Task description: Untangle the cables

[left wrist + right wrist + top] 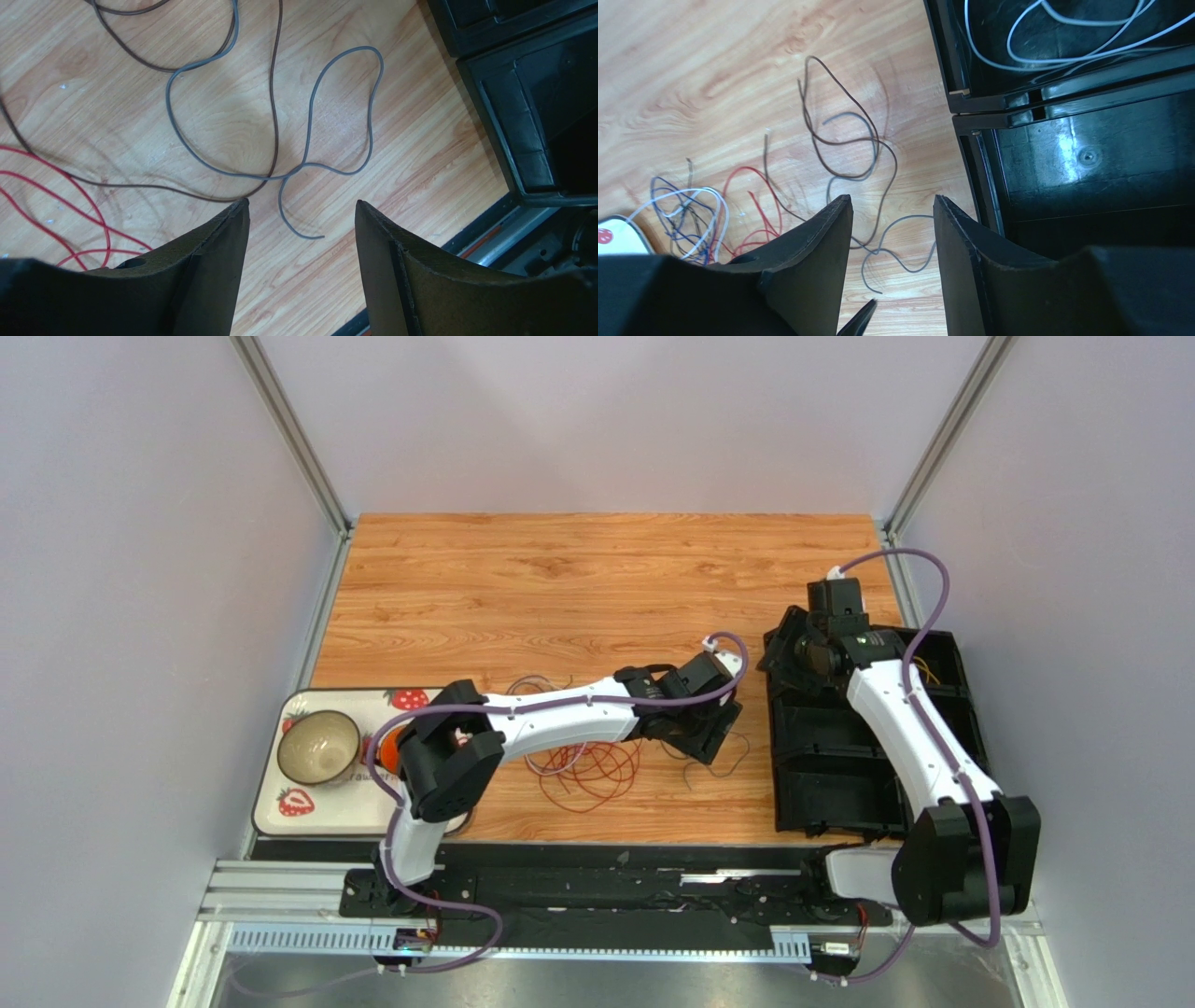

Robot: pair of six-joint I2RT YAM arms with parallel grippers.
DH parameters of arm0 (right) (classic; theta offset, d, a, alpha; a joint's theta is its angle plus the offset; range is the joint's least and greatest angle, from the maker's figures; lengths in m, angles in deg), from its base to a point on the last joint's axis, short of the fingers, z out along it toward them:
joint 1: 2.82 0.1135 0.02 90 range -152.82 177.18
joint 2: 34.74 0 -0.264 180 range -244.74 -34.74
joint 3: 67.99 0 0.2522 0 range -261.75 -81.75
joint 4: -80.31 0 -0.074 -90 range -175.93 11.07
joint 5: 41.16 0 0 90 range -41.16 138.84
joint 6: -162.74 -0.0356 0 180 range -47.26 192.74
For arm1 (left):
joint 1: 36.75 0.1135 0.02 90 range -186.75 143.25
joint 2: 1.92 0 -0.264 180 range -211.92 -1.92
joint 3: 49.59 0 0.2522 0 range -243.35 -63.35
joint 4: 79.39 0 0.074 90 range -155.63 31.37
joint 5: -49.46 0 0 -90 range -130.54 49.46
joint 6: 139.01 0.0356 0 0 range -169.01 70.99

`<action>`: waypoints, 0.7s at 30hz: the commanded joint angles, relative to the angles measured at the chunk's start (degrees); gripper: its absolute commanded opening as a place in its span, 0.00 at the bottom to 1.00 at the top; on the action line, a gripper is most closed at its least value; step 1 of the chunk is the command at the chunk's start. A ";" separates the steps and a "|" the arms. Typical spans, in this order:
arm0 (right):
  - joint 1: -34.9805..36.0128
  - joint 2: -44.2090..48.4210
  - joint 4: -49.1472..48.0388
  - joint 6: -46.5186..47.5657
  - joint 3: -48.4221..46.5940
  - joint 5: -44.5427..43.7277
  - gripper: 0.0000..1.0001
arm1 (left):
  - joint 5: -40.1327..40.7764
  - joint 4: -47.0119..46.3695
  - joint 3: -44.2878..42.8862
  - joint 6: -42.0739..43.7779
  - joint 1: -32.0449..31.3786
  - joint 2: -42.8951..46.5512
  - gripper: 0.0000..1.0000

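Left gripper (302,210) low over wooden table (561,588), middle of near edge. Jaws apart, nothing held. Grey cable (310,112) lies loose on wood, free end just ahead of my fingertips, crossing brown cable (274,119). Red cable (104,224) loops further toward left edge. Right gripper (892,204) beside black compartment tray (1053,161) at right edge. Jaws parted, empty. White cable (1046,65) coiled in one compartment.

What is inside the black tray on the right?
One compartment of the black tray holds a looped white cable; the compartment beside it shows only bare glossy floor. In the top view the right arm covers much of the rest.
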 commanded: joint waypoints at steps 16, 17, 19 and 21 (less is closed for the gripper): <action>0.14 9.29 4.14 -0.35 -1.75 -3.90 0.51 | -0.39 -4.52 -8.96 2.73 -0.81 -10.15 0.35; 0.14 9.37 4.23 -0.27 -1.84 -3.99 0.51 | -0.04 -4.09 -9.14 2.73 -0.72 -10.24 0.30; 0.22 9.46 4.32 -0.35 -2.10 -3.73 0.51 | 0.40 -3.73 -9.57 3.17 -0.81 -10.06 0.13; 0.14 9.90 4.58 -0.27 -2.28 -3.81 0.51 | 1.02 -3.03 -9.67 3.44 -0.81 -8.75 0.00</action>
